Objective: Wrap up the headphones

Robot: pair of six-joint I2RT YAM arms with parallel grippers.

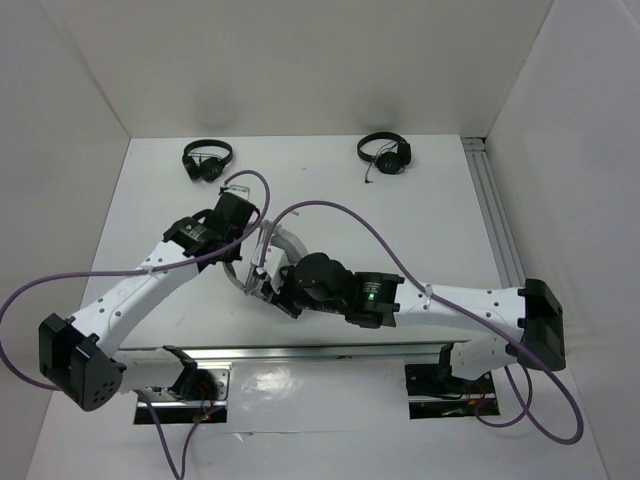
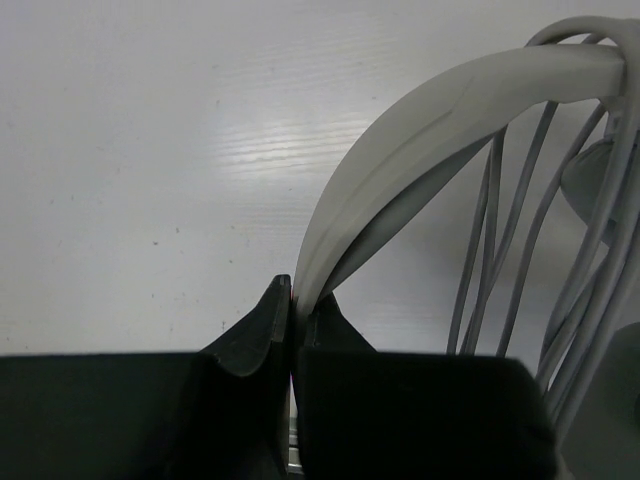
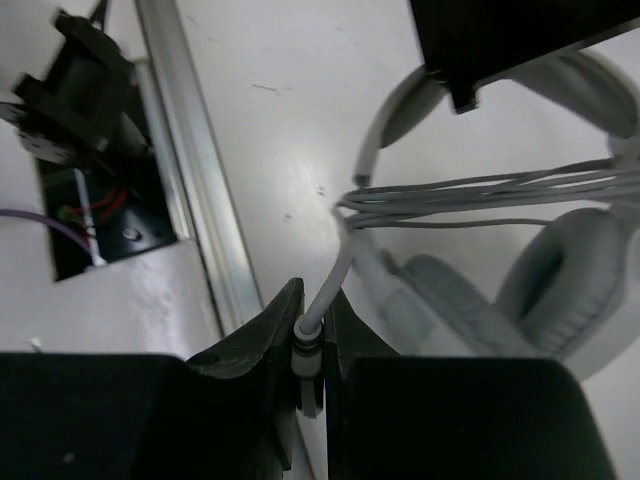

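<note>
The white and light-grey headphones (image 1: 262, 258) sit between my two grippers at the table's middle. My left gripper (image 2: 293, 300) is shut on their wide headband (image 2: 420, 150), which arches up to the right. Several turns of the thin pale cable (image 2: 500, 260) run across the band. My right gripper (image 3: 312, 318) is shut on the cable's plug end (image 3: 312, 345). From the plug the cable (image 3: 480, 195) rises to a bundle wound across the headphones. A padded oval earcup (image 3: 560, 290) lies to the right. The left gripper's black body (image 3: 500, 40) shows at the top.
Two small black headphones lie at the back, one on the left (image 1: 207, 160) and one on the right (image 1: 385, 152). A metal rail (image 3: 195, 170) runs along the near edge by the arm bases. Another rail (image 1: 495, 220) lines the right side. White walls enclose the table.
</note>
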